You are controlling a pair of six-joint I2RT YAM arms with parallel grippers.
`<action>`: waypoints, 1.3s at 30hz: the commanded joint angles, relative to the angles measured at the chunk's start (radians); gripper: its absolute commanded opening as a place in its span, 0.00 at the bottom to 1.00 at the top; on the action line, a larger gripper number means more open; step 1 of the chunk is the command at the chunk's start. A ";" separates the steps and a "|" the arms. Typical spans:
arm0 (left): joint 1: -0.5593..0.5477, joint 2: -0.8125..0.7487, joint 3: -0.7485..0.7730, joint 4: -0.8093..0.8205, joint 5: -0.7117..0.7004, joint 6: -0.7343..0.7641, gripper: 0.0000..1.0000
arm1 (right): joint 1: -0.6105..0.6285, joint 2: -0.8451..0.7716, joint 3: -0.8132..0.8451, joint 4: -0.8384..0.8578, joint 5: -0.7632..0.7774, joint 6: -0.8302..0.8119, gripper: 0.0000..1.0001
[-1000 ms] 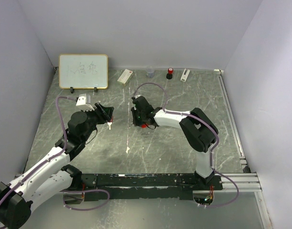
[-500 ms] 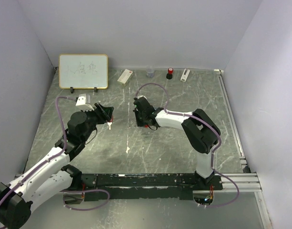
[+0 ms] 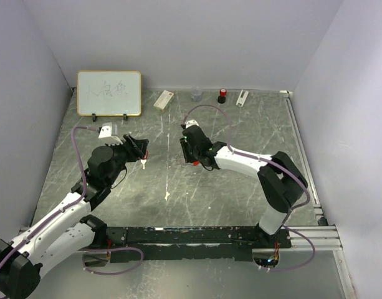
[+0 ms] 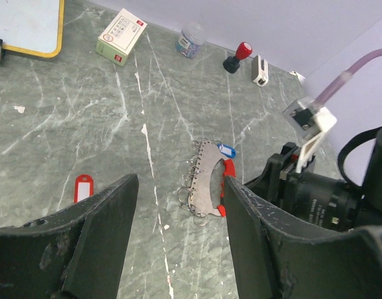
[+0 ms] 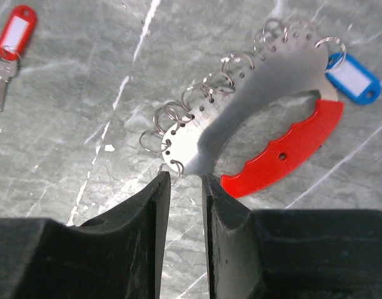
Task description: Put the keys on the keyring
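The keyring (image 5: 240,115) is a flat grey metal plate edged with several small rings and joined to a curved red handle; it lies flat on the table. The blue-headed key (image 5: 351,78) lies at its far end. The red-headed key (image 5: 13,34) lies apart to the left. My right gripper (image 5: 184,180) hovers at the plate's near end, jaws a narrow gap apart, holding nothing. In the top view it (image 3: 189,156) covers the keyring. My left gripper (image 4: 178,187) is partly open and empty, facing the keyring (image 4: 206,184), with the red-headed key (image 4: 83,187) beside its left finger.
A whiteboard (image 3: 109,93) stands at the back left. Along the back wall are a white box (image 3: 163,99), a small jar (image 3: 196,94), a red-topped stamp (image 3: 222,95) and a white device (image 3: 242,98). A metal rail (image 3: 303,162) runs along the right edge.
My right arm has swung its elbow out to the right and the gripper has shifted slightly right over the keyring. The left arm has not moved.
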 commanded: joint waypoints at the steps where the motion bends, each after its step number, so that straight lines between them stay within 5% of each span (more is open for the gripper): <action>1: 0.009 -0.014 -0.007 0.016 0.009 -0.001 0.68 | 0.000 -0.051 -0.003 0.012 0.005 -0.123 0.28; 13: 0.011 -0.033 -0.009 0.008 0.007 -0.002 0.68 | 0.004 0.049 0.140 -0.194 -0.058 -0.143 0.39; 21: 0.011 -0.037 -0.012 0.004 0.013 -0.003 0.68 | 0.004 0.064 0.114 -0.130 -0.140 -0.068 0.38; 29: 0.011 -0.034 -0.013 0.012 0.019 -0.007 0.68 | 0.076 0.057 0.105 -0.159 0.038 -0.270 0.39; 39: 0.011 -0.031 -0.015 0.016 0.015 -0.005 0.68 | 0.084 0.078 0.117 -0.175 0.080 -0.362 0.40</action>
